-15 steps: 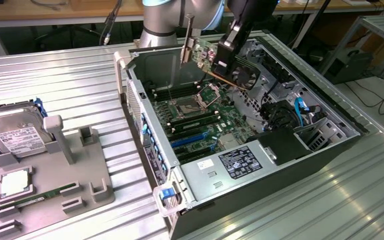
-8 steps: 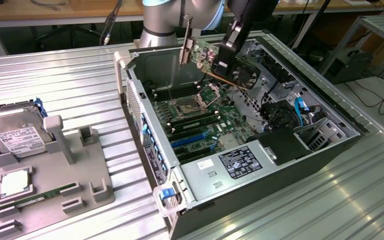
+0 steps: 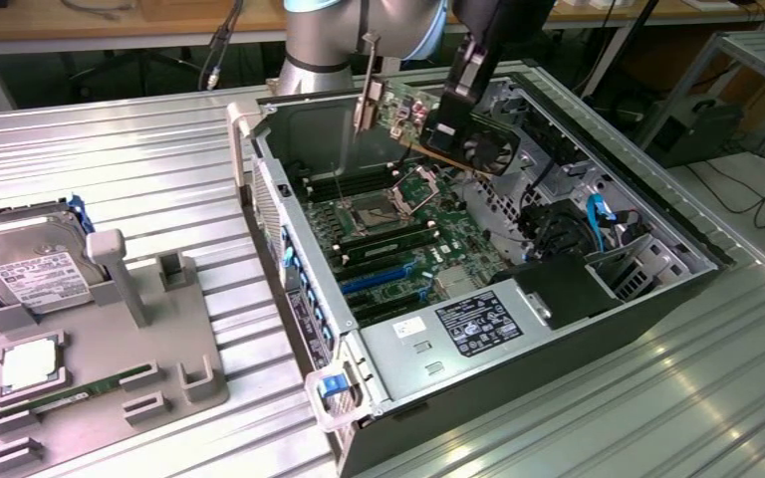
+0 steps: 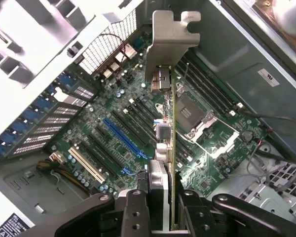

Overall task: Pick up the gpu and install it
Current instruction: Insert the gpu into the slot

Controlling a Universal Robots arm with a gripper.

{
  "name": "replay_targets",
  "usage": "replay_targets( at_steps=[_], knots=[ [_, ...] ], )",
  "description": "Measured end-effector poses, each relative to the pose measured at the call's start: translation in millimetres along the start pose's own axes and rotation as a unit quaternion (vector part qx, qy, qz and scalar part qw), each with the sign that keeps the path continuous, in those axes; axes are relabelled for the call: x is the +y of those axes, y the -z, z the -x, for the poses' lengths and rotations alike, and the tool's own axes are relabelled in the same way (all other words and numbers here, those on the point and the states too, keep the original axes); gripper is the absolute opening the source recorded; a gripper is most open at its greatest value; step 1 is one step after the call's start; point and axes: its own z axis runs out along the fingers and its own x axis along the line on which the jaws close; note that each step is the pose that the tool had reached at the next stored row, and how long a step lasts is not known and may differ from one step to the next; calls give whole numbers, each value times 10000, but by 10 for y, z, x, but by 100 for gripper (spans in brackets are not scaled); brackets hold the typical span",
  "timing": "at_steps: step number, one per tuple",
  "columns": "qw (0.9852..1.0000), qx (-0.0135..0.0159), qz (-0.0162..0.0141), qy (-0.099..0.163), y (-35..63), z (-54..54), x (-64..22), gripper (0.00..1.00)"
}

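A ribbed metal table (image 3: 117,169) carries an open computer case (image 3: 306,129) lying on its side, its motherboard (image 3: 456,249) exposed. On the exterior view's left, a grey parts tray (image 3: 170,339) holds a hard drive (image 3: 37,269) and a RAM stick (image 3: 77,393). Your gripper (image 3: 460,105) holds the gpu (image 3: 486,144) in the air above the case, clear of the board. The card looks tilted, with its silver bracket (image 3: 370,100) towards the rear wall.

From the wrist, you look down the thin edge of the gpu (image 4: 171,148) to the bracket (image 4: 172,39). The gripper (image 4: 163,215) has its jaws closed on the card, with the fingers (image 4: 133,217) on either face. The blue slot (image 4: 121,136) lies beside the card's line, not under it, and the CPU socket (image 4: 190,111) is on the other side.

The likely trouble is misalignment. A tilted card could meet the slot corner-first, or the bracket could snag the case wall. Pressing down off-line could bend the contacts, or make the card slip between the fingers.
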Motion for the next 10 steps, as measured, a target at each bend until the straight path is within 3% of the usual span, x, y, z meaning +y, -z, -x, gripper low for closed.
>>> replay_targets(
  at_steps=[10],
  knots=[
    [9989,35,8,461,0,0,0,28]
  ],
)
